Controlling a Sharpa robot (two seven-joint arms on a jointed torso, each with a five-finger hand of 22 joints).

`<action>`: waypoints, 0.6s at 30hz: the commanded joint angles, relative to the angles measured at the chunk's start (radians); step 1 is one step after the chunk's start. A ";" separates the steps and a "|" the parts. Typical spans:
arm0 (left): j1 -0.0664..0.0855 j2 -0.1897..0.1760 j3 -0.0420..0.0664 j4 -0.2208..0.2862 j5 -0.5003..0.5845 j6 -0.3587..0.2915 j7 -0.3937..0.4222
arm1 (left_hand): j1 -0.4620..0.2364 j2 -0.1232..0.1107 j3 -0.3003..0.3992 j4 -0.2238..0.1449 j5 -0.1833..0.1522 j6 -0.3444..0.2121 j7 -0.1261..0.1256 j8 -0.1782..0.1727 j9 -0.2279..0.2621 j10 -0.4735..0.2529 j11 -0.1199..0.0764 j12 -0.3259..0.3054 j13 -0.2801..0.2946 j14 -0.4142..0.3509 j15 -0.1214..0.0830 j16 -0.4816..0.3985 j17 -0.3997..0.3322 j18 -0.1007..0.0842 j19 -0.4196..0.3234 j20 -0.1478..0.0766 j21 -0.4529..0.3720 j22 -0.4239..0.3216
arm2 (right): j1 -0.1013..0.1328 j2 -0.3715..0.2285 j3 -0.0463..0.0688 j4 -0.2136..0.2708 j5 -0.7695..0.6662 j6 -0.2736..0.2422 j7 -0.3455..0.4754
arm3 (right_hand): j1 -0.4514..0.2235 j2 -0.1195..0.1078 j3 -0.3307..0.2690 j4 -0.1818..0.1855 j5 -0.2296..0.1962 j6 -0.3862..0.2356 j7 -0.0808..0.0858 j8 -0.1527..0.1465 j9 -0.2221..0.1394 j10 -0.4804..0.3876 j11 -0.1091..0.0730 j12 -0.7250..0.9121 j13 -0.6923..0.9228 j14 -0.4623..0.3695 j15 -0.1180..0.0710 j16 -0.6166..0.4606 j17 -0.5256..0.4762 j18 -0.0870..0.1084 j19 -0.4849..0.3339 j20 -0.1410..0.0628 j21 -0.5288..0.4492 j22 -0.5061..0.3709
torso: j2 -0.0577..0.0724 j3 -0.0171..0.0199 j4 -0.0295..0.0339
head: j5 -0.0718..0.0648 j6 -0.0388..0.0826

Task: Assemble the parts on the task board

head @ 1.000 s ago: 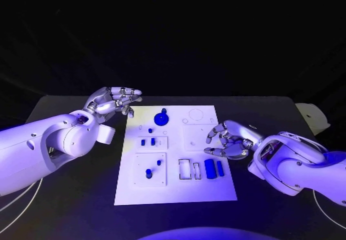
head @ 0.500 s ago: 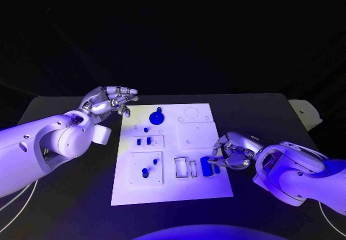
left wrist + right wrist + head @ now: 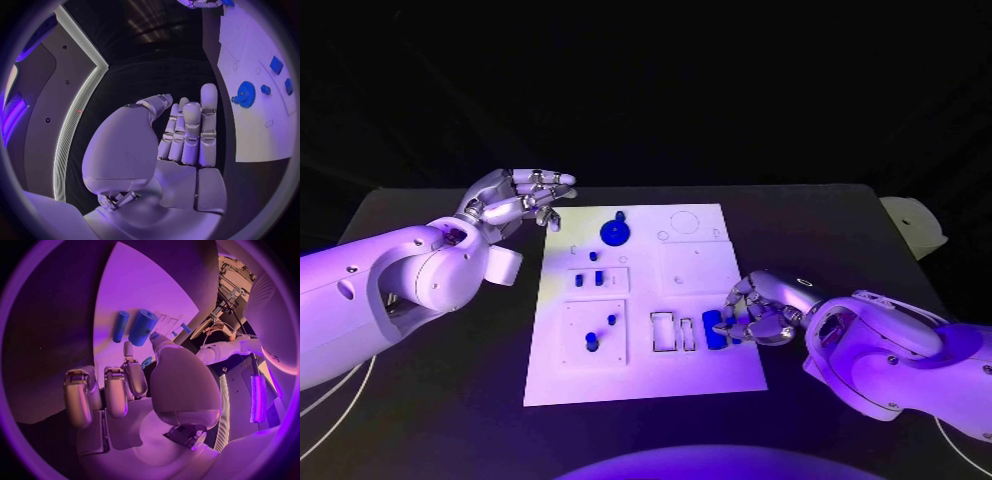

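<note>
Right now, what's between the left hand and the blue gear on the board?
Nothing: in the head view, only bare black table and white board edge separate the left hand from the blue gear.

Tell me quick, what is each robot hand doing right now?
Left hand: holding nothing, fingers together, beside the task board.
Right hand: at the blue parts; hold cannot be told.

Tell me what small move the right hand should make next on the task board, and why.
Probably close the right hand on the thick blue cylinder. Its fingertips sit right at the two blue cylinders near the task board edge, nothing is gripped yet, and the left hand waits off the board.
</note>
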 commanded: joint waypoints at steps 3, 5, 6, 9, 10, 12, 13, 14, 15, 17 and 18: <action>0.000 -0.001 0.001 0.004 0.004 0.005 0.012 | -0.010 0.000 -0.004 0.000 -0.002 -0.005 -0.001 0.002 -0.001 -0.007 -0.001 0.004 0.001 -0.006 -0.002 0.006 0.001 0.015 0.002 0.004 -0.005 -0.002 | -0.004 0.005 0.000 0.003 -0.037 0.005 -0.027 | -0.011 0.002 -0.010 0.000 0.007 -0.003 -0.003 0.005 0.003 0.007 0.000 0.010 0.075 0.092 -0.006 0.005 0.192 -0.007 0.105 -0.005 0.005 0.263 | 0.000 0.0000 -0.0004 | 0.001 -0.003; 0.000 -0.002 0.001 0.004 0.004 0.005 0.011 | -0.010 0.000 -0.004 0.000 -0.002 -0.005 -0.001 0.002 -0.001 -0.007 -0.001 0.004 0.001 -0.006 -0.002 0.006 0.001 0.015 0.002 0.004 -0.005 -0.002 | -0.005 0.008 0.000 0.003 -0.038 0.004 -0.027 | -0.011 0.002 -0.010 0.000 0.007 -0.003 -0.003 0.005 0.003 0.007 0.000 0.010 0.075 0.092 -0.006 0.005 0.192 -0.007 0.105 -0.005 0.005 0.263 | 0.000 0.0001 -0.0006 | 0.001 -0.004; 0.000 -0.002 0.001 0.004 0.004 0.005 0.011 | -0.010 0.000 -0.004 0.000 -0.002 -0.005 -0.001 0.002 -0.001 -0.007 -0.001 0.004 0.001 -0.006 -0.002 0.006 0.001 0.015 0.002 0.004 -0.005 -0.002 | -0.006 0.009 0.000 0.003 -0.039 0.004 -0.027 | -0.011 0.002 -0.010 0.000 0.007 -0.003 -0.003 0.005 0.003 0.007 0.000 0.010 0.075 0.092 -0.006 0.005 0.192 -0.007 0.105 -0.005 0.005 0.263 | 0.000 0.0002 -0.0009 | 0.002 -0.005; 0.000 -0.002 0.001 0.004 0.004 0.004 0.010 | -0.010 0.000 -0.004 0.000 -0.002 -0.005 -0.001 0.002 -0.001 -0.007 -0.001 0.004 0.001 -0.006 -0.002 0.006 0.001 0.015 0.002 0.004 -0.005 -0.002 | -0.007 0.014 0.000 0.002 -0.041 0.007 -0.028 | -0.012 0.003 -0.013 0.000 0.008 -0.002 -0.004 0.007 0.003 0.009 0.000 0.014 0.078 0.092 -0.006 0.006 0.192 -0.007 0.105 -0.005 0.005 0.263 | 0.000 0.0002 -0.0007 | 0.004 -0.006; 0.000 -0.003 0.001 0.004 0.004 0.005 0.010 | -0.010 0.000 -0.004 0.000 -0.002 -0.005 -0.001 0.002 -0.001 -0.007 -0.001 0.004 0.001 -0.006 -0.002 0.006 0.001 0.015 0.002 0.004 -0.005 -0.002 | -0.008 0.016 0.000 0.002 -0.041 0.009 -0.028 | -0.012 0.004 -0.014 0.000 0.008 -0.001 -0.004 0.007 0.004 0.010 -0.001 0.015 0.080 0.093 -0.007 0.006 0.194 -0.007 0.105 -0.005 0.005 0.263 | 0.000 0.0002 -0.0005 | 0.003 -0.006; 0.000 -0.003 0.001 0.004 0.004 0.005 0.010 | -0.010 0.000 -0.004 0.000 -0.002 -0.005 -0.001 0.002 -0.001 -0.007 -0.001 0.004 0.001 -0.006 -0.002 0.006 0.001 0.015 0.002 0.004 -0.005 -0.002 | -0.009 0.019 0.000 0.000 -0.041 0.012 -0.029 | -0.012 0.005 -0.015 0.000 0.009 0.000 -0.004 0.008 0.004 0.011 -0.001 0.017 0.081 0.093 -0.007 0.007 0.194 -0.007 0.105 -0.005 0.005 0.263 | 0.000 0.0003 -0.0002 | 0.003 -0.006; 0.000 -0.003 0.001 0.005 0.004 0.005 0.010 | -0.010 0.000 -0.004 0.000 -0.002 -0.005 -0.001 0.002 -0.001 -0.007 -0.001 0.004 0.001 -0.006 -0.002 0.006 0.001 0.015 0.002 0.004 -0.005 -0.002 | -0.010 0.023 0.000 -0.002 -0.042 0.015 -0.030 | -0.012 0.005 -0.015 0.000 0.009 0.000 -0.004 0.008 0.004 0.011 -0.001 0.017 0.081 0.093 -0.007 0.007 0.194 -0.007 0.105 -0.005 0.005 0.263 | 0.000 0.0003 -0.0002 | 0.003 -0.006; 0.000 -0.003 0.001 0.005 0.004 0.005 0.010 | -0.010 0.000 -0.004 0.000 -0.002 -0.005 -0.001 0.002 -0.001 -0.007 -0.001 0.004 0.001 -0.006 -0.002 0.006 0.001 0.015 0.002 0.004 -0.005 -0.002 | -0.010 0.024 0.000 -0.002 -0.042 0.016 -0.030 | -0.012 0.005 -0.015 0.000 0.009 0.000 -0.004 0.008 0.004 0.011 -0.001 0.017 0.081 0.093 -0.007 0.007 0.194 -0.007 0.105 -0.005 0.005 0.263 | 0.000 0.0005 -0.0004 | 0.004 -0.007; 0.000 -0.003 0.001 0.005 0.004 0.005 0.010 | -0.010 0.000 -0.004 0.000 -0.002 -0.005 -0.001 0.002 -0.001 -0.007 -0.001 0.004 0.001 -0.006 -0.002 0.006 0.001 0.015 0.002 0.004 -0.005 -0.002 | -0.012 0.028 0.000 -0.004 -0.042 0.019 -0.031 | -0.012 0.006 -0.017 0.000 0.010 0.001 -0.005 0.009 0.004 0.011 -0.001 0.017 0.081 0.093 -0.007 0.007 0.195 -0.007 0.105 -0.006 0.005 0.263 | 0.000 0.0005 -0.0006 | 0.004 -0.007; 0.000 -0.003 0.001 0.005 0.004 0.005 0.010 | -0.010 0.000 -0.004 0.000 -0.002 -0.005 -0.001 0.002 -0.001 -0.007 -0.001 0.004 0.001 -0.006 -0.002 0.006 0.001 0.015 0.002 0.004 -0.005 -0.002 | -0.015 0.033 0.000 -0.006 -0.042 0.022 -0.031 | -0.012 0.006 -0.017 0.000 0.010 0.001 -0.005 0.009 0.004 0.011 -0.001 0.017 0.081 0.093 -0.007 0.007 0.195 -0.007 0.105 -0.006 0.005 0.263 | 0.000 0.0006 -0.0007 | 0.004 -0.008; 0.000 -0.003 0.001 0.005 0.004 0.006 0.010 | -0.010 0.000 -0.004 0.000 -0.002 -0.005 -0.001 0.002 -0.001 -0.007 -0.001 0.004 0.001 -0.006 -0.002 0.006 0.001 0.015 0.002 0.004 -0.005 -0.002 | -0.016 0.037 0.000 -0.007 -0.043 0.024 -0.031 | -0.013 0.007 -0.019 0.000 0.010 0.002 -0.005 0.010 0.005 0.012 -0.001 0.018 0.082 0.093 -0.007 0.007 0.194 -0.007 0.105 -0.006 0.005 0.263 | 0.000 0.0006 -0.0007 | 0.004 -0.008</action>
